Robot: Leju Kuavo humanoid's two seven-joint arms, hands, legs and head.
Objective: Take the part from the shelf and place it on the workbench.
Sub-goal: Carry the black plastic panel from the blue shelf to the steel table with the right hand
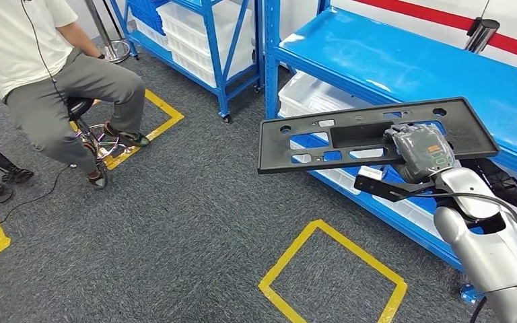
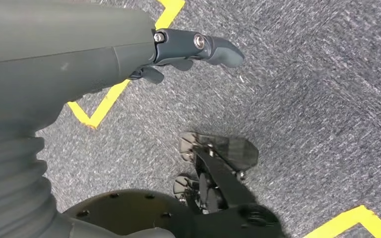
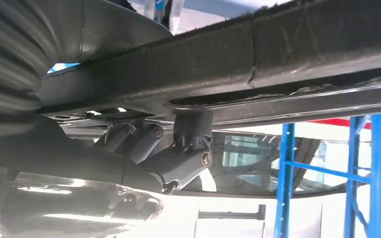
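Note:
The part is a long flat black plastic panel (image 1: 289,145) with several cut-outs. My right hand (image 1: 421,153) grips it near its right half and carries it level in the air, in front of the blue shelf (image 1: 404,60). Seen from the right wrist, the panel (image 3: 258,59) runs across the picture with my hand's fingers (image 3: 188,148) hooked against its edge. My left hand (image 2: 193,49) hangs over the grey carpet with its fingers apart and nothing in it.
A person (image 1: 47,74) sits on a stool at the far left. Yellow tape squares (image 1: 333,269) mark the grey carpet. White bins (image 1: 309,94) sit on the lower shelf level, and a second blue rack (image 1: 205,40) stands behind.

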